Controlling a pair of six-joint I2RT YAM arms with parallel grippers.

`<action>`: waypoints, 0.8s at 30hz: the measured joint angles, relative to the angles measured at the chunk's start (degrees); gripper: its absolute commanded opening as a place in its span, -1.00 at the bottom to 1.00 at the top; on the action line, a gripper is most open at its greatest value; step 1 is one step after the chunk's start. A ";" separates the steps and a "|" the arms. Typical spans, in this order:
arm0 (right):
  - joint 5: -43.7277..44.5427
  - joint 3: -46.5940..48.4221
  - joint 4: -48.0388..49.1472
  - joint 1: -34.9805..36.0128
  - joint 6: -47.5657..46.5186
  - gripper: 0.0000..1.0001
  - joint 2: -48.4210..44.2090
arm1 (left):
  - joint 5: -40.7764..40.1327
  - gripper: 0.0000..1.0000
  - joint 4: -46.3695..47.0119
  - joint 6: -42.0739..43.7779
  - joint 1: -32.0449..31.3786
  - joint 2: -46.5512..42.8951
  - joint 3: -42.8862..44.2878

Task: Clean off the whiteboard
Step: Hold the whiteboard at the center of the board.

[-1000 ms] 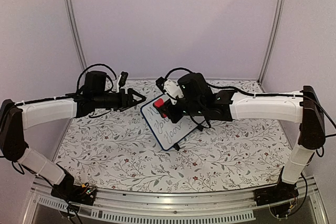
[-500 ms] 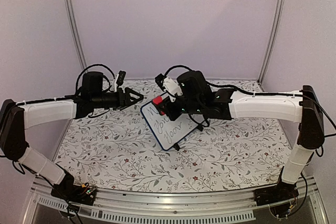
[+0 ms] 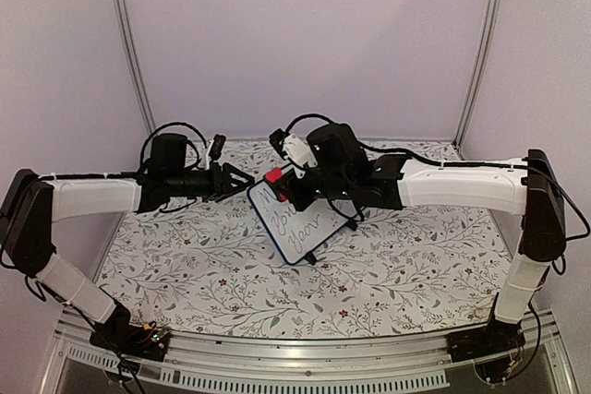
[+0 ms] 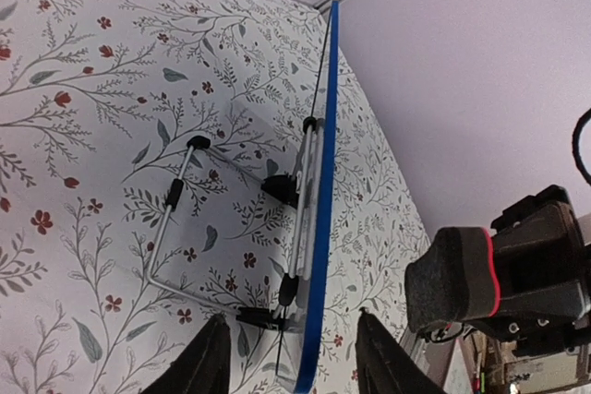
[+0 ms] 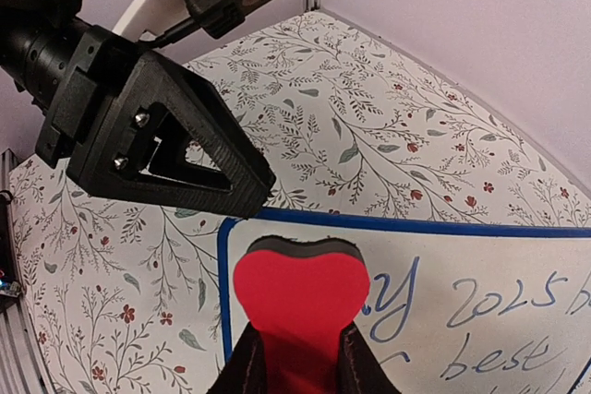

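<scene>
The whiteboard stands propped on the floral table, blue-framed, with blue handwriting on its face. In the left wrist view I see it edge-on with its wire stand behind. My right gripper is shut on a red eraser with a dark felt layer, held at the board's top left corner. My left gripper is open, its fingertips on either side of the board's upper edge, not clearly touching it. Its black finger shows in the right wrist view.
The table carries a floral cloth. Purple walls and metal corner posts close in the back and sides. The board's wire stand rests on the cloth behind it.
My right gripper has carried the eraser a little left and up along the board's top corner. My left gripper has come down a little.
</scene>
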 measured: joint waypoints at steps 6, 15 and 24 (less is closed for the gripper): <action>-0.07 0.09 -0.57 0.04 0.22 -0.67 0.76 | 0.15 -0.29 1.77 -0.31 -0.68 0.00 -0.92; -0.55 2.21 -3.69 0.07 1.31 -0.68 3.02 | 0.15 -0.44 2.73 -0.57 -1.36 0.33 -0.94; -0.72 5.55 -6.10 0.07 1.86 -0.69 4.44 | 0.11 -0.69 2.75 -0.55 -1.92 0.74 -0.94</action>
